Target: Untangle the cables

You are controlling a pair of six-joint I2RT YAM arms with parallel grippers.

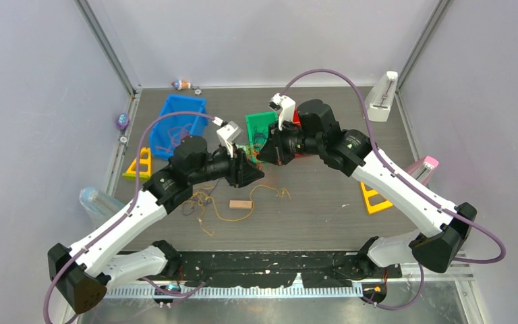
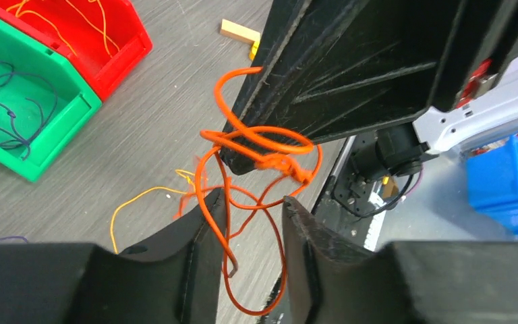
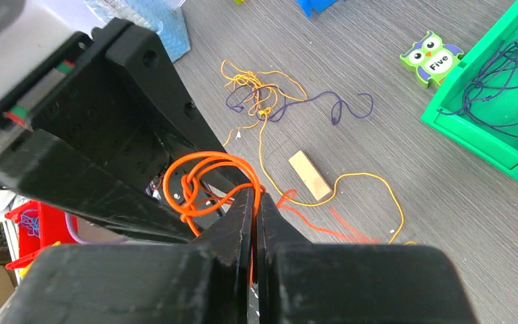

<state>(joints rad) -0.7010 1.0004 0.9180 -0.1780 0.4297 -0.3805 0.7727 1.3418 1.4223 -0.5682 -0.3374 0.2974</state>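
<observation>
A knotted orange cable (image 2: pixel 290 165) hangs in loops above the table between my two grippers. My right gripper (image 3: pixel 256 196) is shut on one strand of it, with the knot (image 3: pixel 187 189) just left of its tips. My left gripper (image 2: pixel 253 202) faces it from below, jaws apart, and two orange strands run through the gap, one lying against the left finger (image 2: pixel 202 223). On the table lie a loose yellow cable (image 3: pixel 351 179) and a dark purple cable (image 3: pixel 337 108), tangled together (image 1: pixel 202 201). From above, both grippers meet at mid-table (image 1: pixel 253 165).
A small wooden block (image 1: pixel 240 204) lies beside the tangle. A green bin (image 2: pixel 74 115) holds purple cables and a red bin (image 2: pixel 125 61) holds yellow ones. A blue bin (image 1: pixel 175 125) stands at the back left. An owl toy (image 3: pixel 432 57) and yellow triangle frames (image 1: pixel 140 165) lie nearby.
</observation>
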